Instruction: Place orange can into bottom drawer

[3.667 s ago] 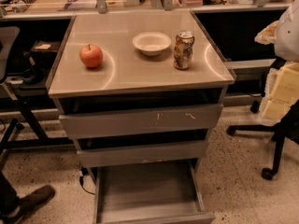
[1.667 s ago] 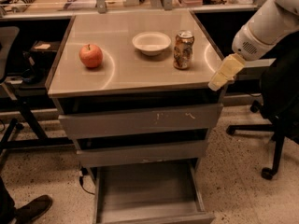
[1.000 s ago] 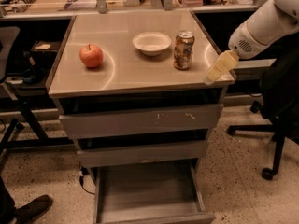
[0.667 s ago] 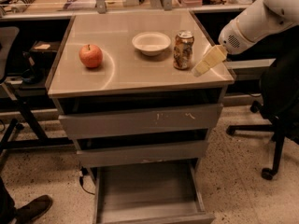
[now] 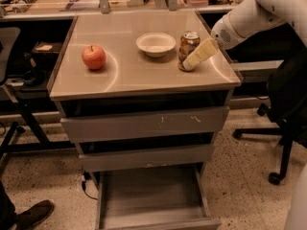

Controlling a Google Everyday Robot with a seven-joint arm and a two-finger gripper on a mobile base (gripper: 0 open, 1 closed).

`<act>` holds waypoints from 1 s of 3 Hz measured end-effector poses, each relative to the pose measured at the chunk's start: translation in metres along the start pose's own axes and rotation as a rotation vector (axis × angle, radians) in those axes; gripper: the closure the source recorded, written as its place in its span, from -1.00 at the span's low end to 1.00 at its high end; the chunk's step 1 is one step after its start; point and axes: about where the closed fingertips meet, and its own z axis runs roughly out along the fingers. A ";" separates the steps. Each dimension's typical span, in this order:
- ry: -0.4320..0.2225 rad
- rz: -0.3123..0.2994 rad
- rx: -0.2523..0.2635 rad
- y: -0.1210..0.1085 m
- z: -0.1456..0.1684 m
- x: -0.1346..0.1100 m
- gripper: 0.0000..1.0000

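Observation:
The orange can [image 5: 186, 45] stands upright on the cabinet top [image 5: 139, 71], right of the white bowl. My gripper [image 5: 195, 57] reaches in from the right, its cream fingers right in front of the can and overlapping its lower right side. The bottom drawer [image 5: 151, 198] is pulled out below, a shallow grey tray with nothing seen in it.
A red apple [image 5: 93, 57] sits at the left of the top and a white bowl [image 5: 156, 44] at the middle back. Two upper drawers [image 5: 144, 124] are nearly shut. A black office chair [image 5: 288, 114] stands at the right, a desk frame at the left, a shoe at bottom left.
My arm has swung in from the right and moved left and down toward the can; the gripper now overlaps the can's side. The can, bowl and apple have not moved.

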 end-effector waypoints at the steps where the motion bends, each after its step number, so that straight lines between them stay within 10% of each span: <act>1: -0.015 -0.008 -0.037 0.008 0.023 -0.019 -1.00; 3: -0.018 -0.015 -0.048 0.013 0.040 -0.031 -0.61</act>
